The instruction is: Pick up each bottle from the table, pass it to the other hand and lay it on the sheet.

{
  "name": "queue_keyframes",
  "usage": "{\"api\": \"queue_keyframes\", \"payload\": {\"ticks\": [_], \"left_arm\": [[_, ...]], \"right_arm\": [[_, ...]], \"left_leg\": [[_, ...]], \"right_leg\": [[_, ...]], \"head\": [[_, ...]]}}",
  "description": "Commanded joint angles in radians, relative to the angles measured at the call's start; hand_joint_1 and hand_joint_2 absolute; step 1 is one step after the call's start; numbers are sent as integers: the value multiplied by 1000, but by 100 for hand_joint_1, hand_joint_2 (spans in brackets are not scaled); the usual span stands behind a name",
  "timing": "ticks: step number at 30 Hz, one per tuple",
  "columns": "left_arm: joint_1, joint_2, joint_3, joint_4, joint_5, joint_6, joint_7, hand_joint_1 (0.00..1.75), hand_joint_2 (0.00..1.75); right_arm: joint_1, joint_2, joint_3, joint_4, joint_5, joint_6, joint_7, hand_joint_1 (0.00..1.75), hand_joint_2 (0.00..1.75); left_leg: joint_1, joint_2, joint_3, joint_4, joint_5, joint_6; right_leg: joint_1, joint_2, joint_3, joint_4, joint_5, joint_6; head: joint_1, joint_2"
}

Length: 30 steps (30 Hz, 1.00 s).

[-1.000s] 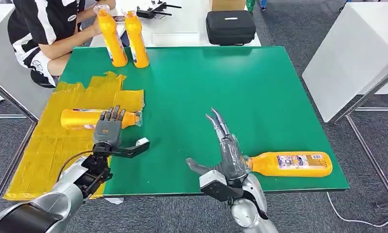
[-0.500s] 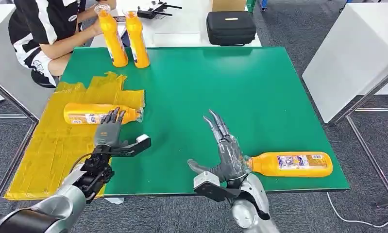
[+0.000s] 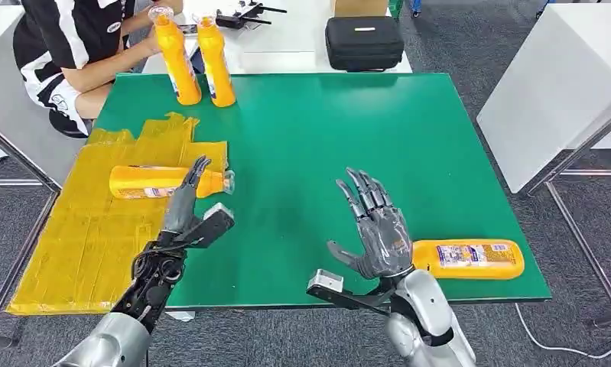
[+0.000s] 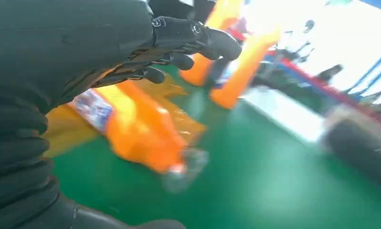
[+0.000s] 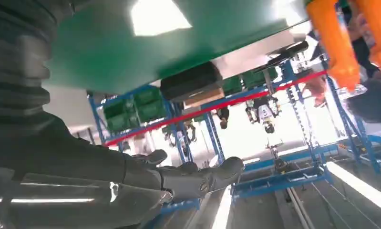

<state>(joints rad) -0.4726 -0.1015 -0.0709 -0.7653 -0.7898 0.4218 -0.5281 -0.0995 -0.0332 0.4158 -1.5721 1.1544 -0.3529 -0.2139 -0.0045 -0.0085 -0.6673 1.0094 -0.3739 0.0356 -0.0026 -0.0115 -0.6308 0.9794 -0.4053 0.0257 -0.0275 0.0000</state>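
Observation:
One orange bottle (image 3: 164,182) lies on the yellow sheet (image 3: 80,229) at the table's left; the left wrist view shows that bottle (image 4: 136,129) blurred. My left hand (image 3: 189,206) hovers just in front of it, empty, fingers stretched out. A second orange bottle (image 3: 466,259) lies on the green table (image 3: 325,138) near its front right corner. My right hand (image 3: 377,228) is raised beside that bottle's cap end, fingers spread, holding nothing. Two more orange bottles (image 3: 195,57) stand upright at the far left corner.
A person (image 3: 73,46) sits beyond the table's far left corner, hands at the standing bottles. A black case (image 3: 363,42) rests on a white table behind. Another white table (image 3: 554,84) stands to the right.
My left hand has risen beside the bottle on the sheet, turning edge-on. My right hand has turned, its fingers now spread wide.

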Motion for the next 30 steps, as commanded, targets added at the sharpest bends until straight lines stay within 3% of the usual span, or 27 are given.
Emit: {"api": "queue_keyframes", "payload": {"ticks": [1, 3, 6, 8, 13, 17, 30], "left_arm": [[114, -45, 63, -329, 445, -346, -108, 0, 175], [138, -43, 49, -362, 495, -397, -120, 0, 175], [171, -46, 26, -411, 566, -456, -126, 0, 175], [197, -49, 10, -440, 577, -464, -125, 0, 175], [217, -57, -6, -416, 594, -477, -120, 0, 175], [213, -61, -7, -415, 634, -513, -127, 0, 175], [204, -67, -48, -426, 654, -540, -107, 0, 175]], "right_arm": [[31, -136, -147, -1, 140, 128, 78, 0, 175], [41, -158, -202, 24, 141, 180, 67, 0, 175], [44, -177, -276, 75, 159, 237, 43, 0, 175], [48, -186, -315, 94, 143, 269, 22, 0, 175], [90, -225, -398, 105, 89, 374, -4, 0, 175], [97, -261, -439, 135, 71, 448, -1, 0, 175], [112, -342, -555, 225, -17, 496, -24, 0, 175]], "left_leg": [[1, -1, 9, 2, -6, -2], [0, -1, 3, 0, -1, -1], [0, -2, 6, 1, -4, -1], [-1, -1, 1, -1, -1, 0], [-1, -2, 10, 0, -6, -1], [-1, -2, 3, 0, -3, 1], [-1, -2, 7, 0, -5, 0]], "right_leg": [[0, 0, 11, 0, -6, 1], [1, -1, 4, -1, -1, 1], [0, -1, 9, -1, -4, 1], [-1, 0, 3, -1, -1, 1], [-1, -1, 12, -1, -5, 0], [-1, -1, 5, -2, -2, 1], [-1, -1, 9, -1, -4, 1]], "head": [[0, 0], [0, 0], [0, 0], [0, 0], [0, 0], [0, 0], [0, 0]]}}
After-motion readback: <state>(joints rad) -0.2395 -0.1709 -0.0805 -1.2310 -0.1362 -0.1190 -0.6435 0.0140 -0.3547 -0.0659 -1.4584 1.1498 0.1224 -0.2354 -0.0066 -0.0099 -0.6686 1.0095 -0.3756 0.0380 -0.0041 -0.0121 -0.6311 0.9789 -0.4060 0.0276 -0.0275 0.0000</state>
